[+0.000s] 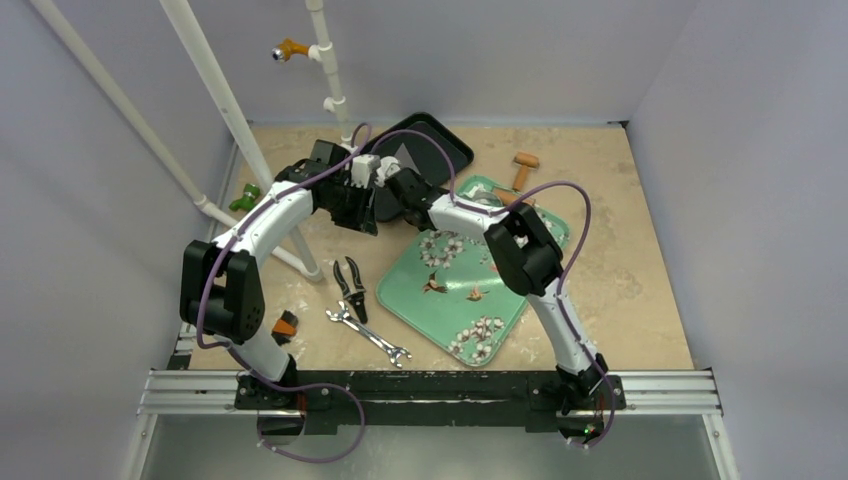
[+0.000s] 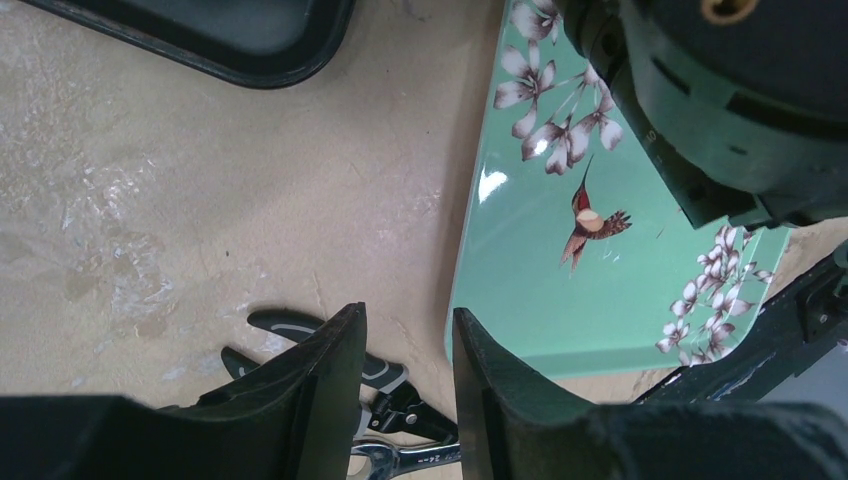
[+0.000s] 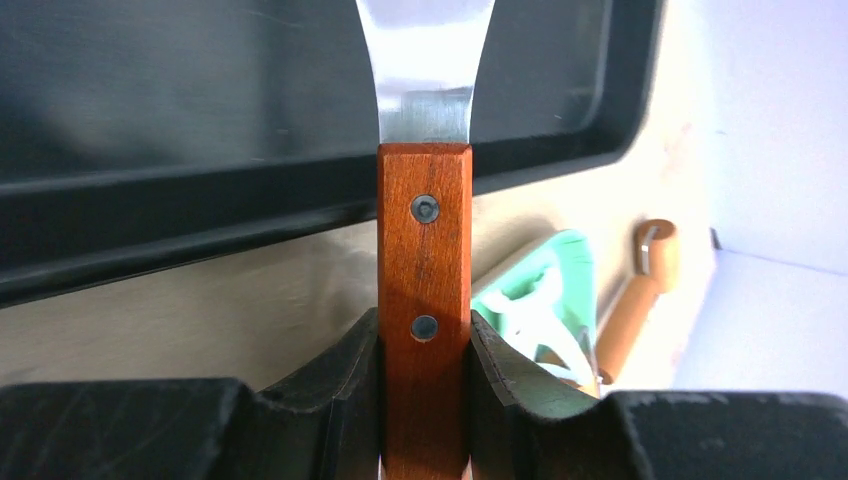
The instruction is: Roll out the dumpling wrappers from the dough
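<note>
Right wrist view: the right tool (image 3: 424, 335) is clamped on the wooden, two-rivet handle of a spatula (image 3: 424, 240). Its smooth steel blade runs straight ahead over the matte black tray (image 3: 200, 230). The wrapper (image 3: 535, 315) seems to be the pale blurred patch on the glossy green tray (image 3: 548, 262), though I cannot tell it surely from a blossom print. It lies low and to the right of the blade, so the blade's long axis points past it. The right arm is nearer. A wooden roller (image 3: 640, 290) lies just beyond. The left tool (image 2: 408, 322) hangs with jaws apart, empty, over the mottled table (image 2: 200, 200) above the pliers (image 2: 290, 325).
</note>
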